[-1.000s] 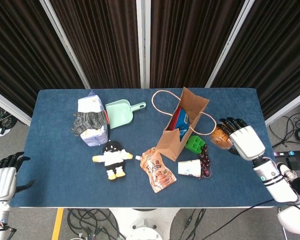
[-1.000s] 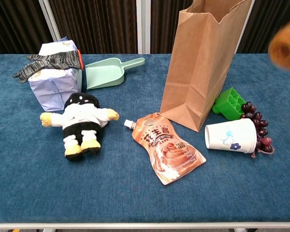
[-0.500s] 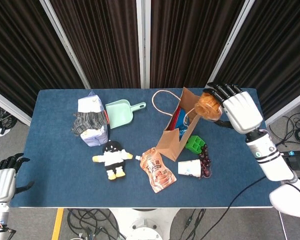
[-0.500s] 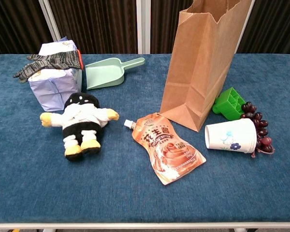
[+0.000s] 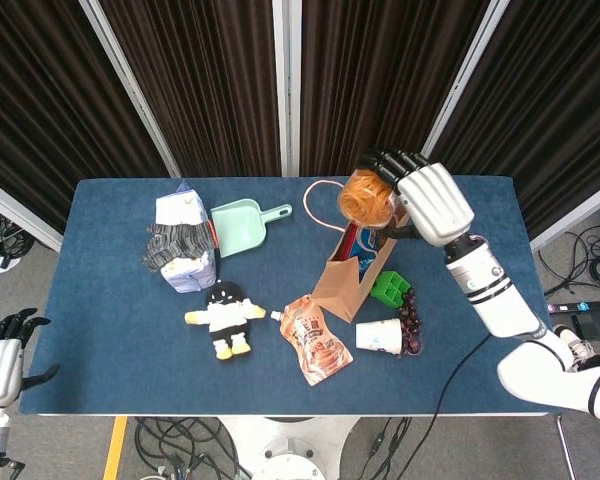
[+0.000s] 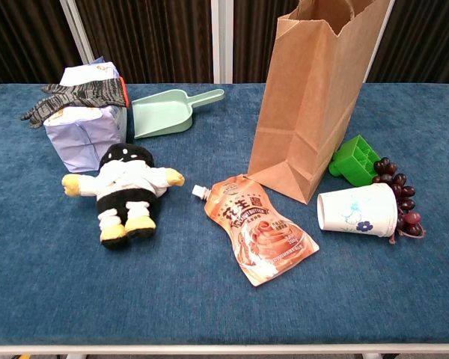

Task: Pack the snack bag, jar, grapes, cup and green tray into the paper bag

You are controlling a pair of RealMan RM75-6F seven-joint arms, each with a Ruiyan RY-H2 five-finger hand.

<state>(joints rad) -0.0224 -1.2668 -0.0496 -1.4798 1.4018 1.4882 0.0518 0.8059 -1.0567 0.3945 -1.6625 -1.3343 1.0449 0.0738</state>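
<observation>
The table (image 6: 209, 299) wears matt blue cloth. The bag (image 6: 307, 105) is creased brown paper, the pouch (image 6: 258, 228) glossy foil-like film. The tray (image 6: 353, 159) and scoop (image 6: 165, 114) look like smooth plastic; the doll (image 6: 127, 187) is plush, the glove (image 6: 75, 97) knitted.

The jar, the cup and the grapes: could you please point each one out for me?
jar (image 5: 365, 198), head view, its amber side.
cup (image 6: 358, 210), chest view, its white side wall.
grapes (image 6: 402, 192), chest view, middle of the bunch.
</observation>
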